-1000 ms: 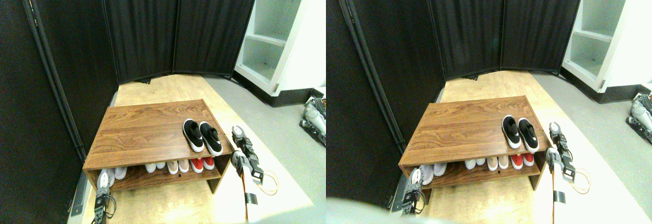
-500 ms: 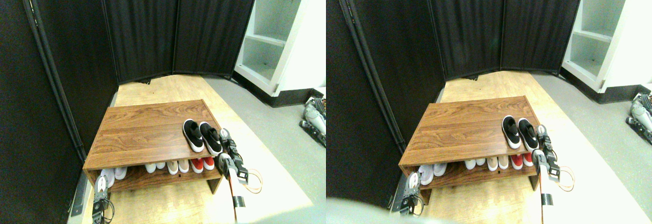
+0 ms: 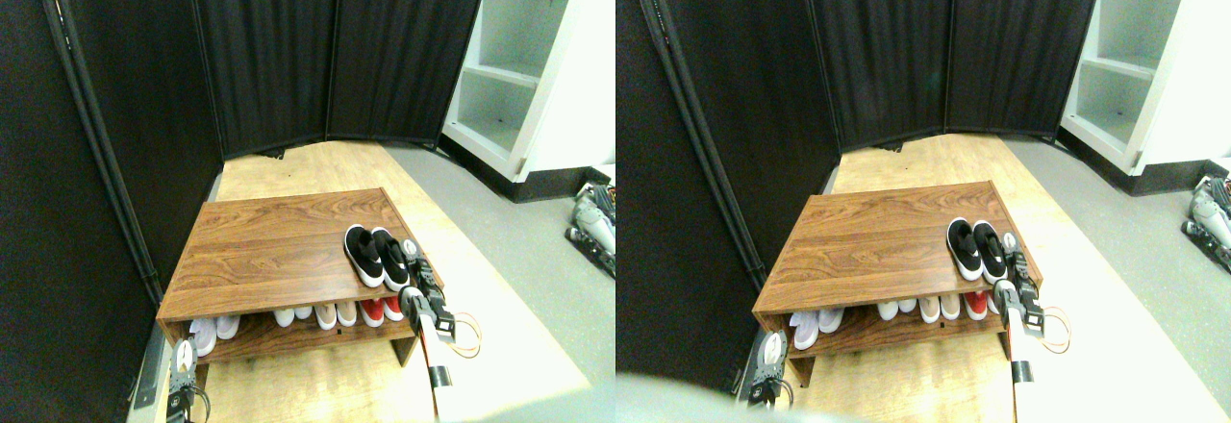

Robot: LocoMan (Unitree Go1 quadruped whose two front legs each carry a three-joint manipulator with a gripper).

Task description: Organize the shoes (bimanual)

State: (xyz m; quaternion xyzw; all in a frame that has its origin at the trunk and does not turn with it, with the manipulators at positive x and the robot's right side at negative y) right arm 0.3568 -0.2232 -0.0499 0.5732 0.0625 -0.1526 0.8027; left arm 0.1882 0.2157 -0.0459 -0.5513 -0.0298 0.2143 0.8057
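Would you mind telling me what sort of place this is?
Probably a staged indoor test corner: a wooden shoe rack, black folding screens behind it and a white shelf unit.

A low brown wooden shoe rack (image 3: 269, 250) stands on the pale wood-plank floor (image 3: 317, 168), with a folding black fabric screen (image 3: 269, 48) behind it and along its left. On the rack's top, near the right front corner, the pair of black low-top sneakers with white soles (image 3: 375, 257) lies side by side, touching. The right gripper (image 3: 415, 261) sits just beside the right sneaker. On the lower shelf stand white and beige shoes (image 3: 317, 315), with red shoes (image 3: 383, 309) at the right end. The left gripper (image 3: 181, 365) is before the rack's left front corner. A white open shelving unit (image 3: 524, 67) stands behind to the right.
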